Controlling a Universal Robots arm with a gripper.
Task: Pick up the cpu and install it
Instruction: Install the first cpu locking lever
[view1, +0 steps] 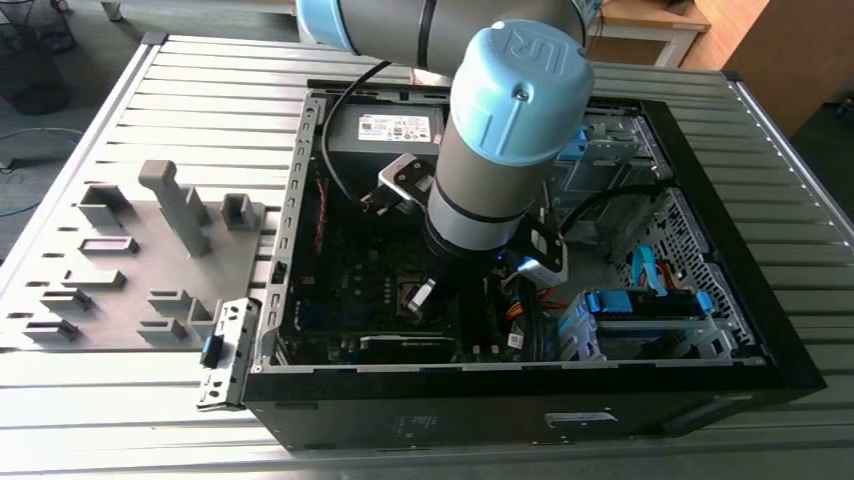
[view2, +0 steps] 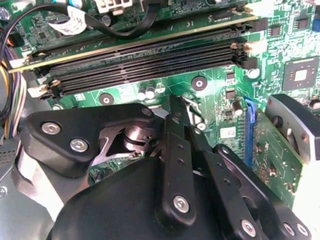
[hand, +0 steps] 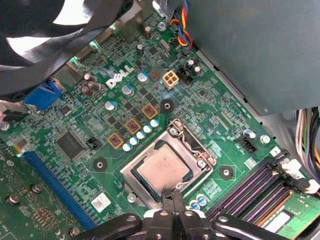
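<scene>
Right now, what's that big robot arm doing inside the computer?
The arm has reached down into the open computer case, over the green motherboard. In the first wrist view, the cpu lies in the metal-framed socket, and the end effector sits right at the chip's edge, fingers together. The socket's frame is not closed over the chip.
</scene>
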